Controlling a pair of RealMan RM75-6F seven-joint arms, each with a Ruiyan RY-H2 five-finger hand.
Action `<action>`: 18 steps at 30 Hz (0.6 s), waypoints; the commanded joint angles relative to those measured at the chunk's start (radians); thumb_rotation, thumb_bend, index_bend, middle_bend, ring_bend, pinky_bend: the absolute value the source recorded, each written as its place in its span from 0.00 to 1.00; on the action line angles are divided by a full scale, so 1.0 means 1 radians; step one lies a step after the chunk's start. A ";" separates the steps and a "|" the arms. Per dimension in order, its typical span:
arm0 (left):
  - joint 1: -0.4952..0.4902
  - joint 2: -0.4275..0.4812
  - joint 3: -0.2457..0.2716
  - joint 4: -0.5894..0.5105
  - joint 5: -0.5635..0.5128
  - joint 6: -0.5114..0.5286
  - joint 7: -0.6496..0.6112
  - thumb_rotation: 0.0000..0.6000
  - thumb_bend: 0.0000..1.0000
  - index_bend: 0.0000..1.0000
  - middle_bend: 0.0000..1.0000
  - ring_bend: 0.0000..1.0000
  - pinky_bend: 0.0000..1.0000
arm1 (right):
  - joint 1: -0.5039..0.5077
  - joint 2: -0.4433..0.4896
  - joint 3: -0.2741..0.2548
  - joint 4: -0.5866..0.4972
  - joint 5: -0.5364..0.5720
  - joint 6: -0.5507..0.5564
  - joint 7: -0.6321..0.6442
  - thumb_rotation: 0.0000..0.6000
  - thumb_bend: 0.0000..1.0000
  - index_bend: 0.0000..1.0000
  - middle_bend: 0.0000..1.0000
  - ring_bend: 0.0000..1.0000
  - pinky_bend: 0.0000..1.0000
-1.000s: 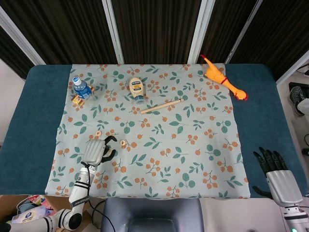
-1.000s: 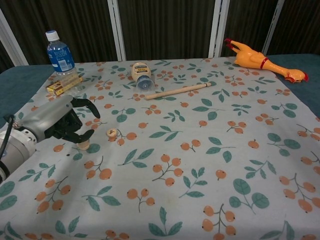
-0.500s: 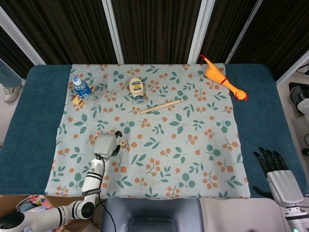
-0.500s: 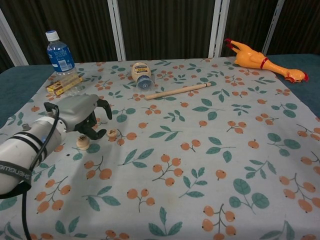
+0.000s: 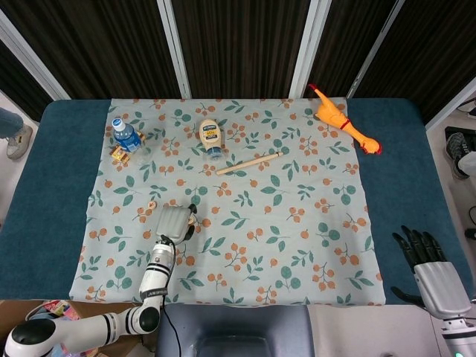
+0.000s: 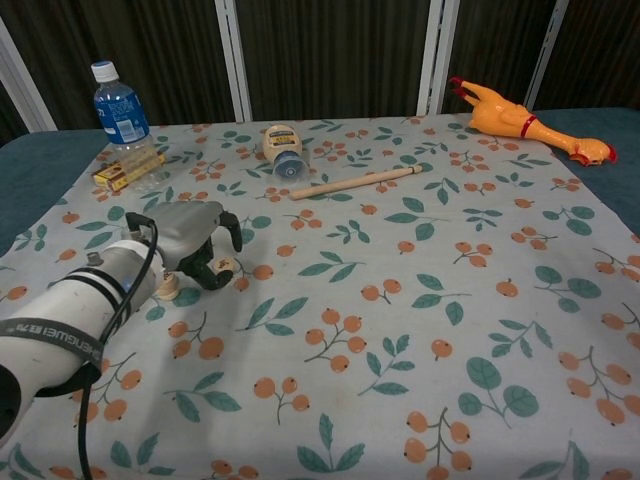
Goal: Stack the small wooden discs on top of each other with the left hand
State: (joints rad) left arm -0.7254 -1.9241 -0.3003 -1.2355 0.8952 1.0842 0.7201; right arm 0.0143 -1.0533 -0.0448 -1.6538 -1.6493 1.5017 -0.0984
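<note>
Left hand (image 6: 195,245): over the cloth near the front-left part of the desk, palm down, dark fingers (image 6: 236,232) curled downward around one disc; whether they actually grip it cannot be told.
Disc (image 6: 222,266): under the left fingers, showing between them in the chest view, resting on the cloth.
Second disc (image 6: 166,289): just beside the left wrist, towards the left edge, apart from the first; stacked on another disc.
Right hand (image 5: 428,260): off the cloth at the front-right corner of the desk, fingers straight and spread, holding nothing.
Cloth (image 5: 297,245): floral, covers the middle of the blue desk (image 5: 405,171).
Bottle (image 5: 127,136): upright near the cloth's rear-left corner.
Small box (image 6: 128,169): yellow-brown, lying just behind the bottle.
Mayonnaise (image 5: 210,136): squeeze bottle lying on the cloth towards the rear edge, cap pointing to the front.
Stick (image 5: 249,163): wooden, lying aslant just right of the mayonnaise.
Rubber chicken (image 5: 342,123): orange, lying at the cloth's rear-right corner.
</note>
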 commanded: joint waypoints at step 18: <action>-0.010 -0.015 0.026 0.067 -0.003 -0.004 -0.039 1.00 0.38 0.42 1.00 1.00 1.00 | -0.002 0.000 0.002 0.000 0.002 0.004 0.000 1.00 0.08 0.00 0.00 0.00 0.00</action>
State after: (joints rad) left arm -0.7349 -1.9378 -0.2754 -1.1698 0.8910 1.0799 0.6819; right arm 0.0121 -1.0533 -0.0427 -1.6536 -1.6470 1.5054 -0.0985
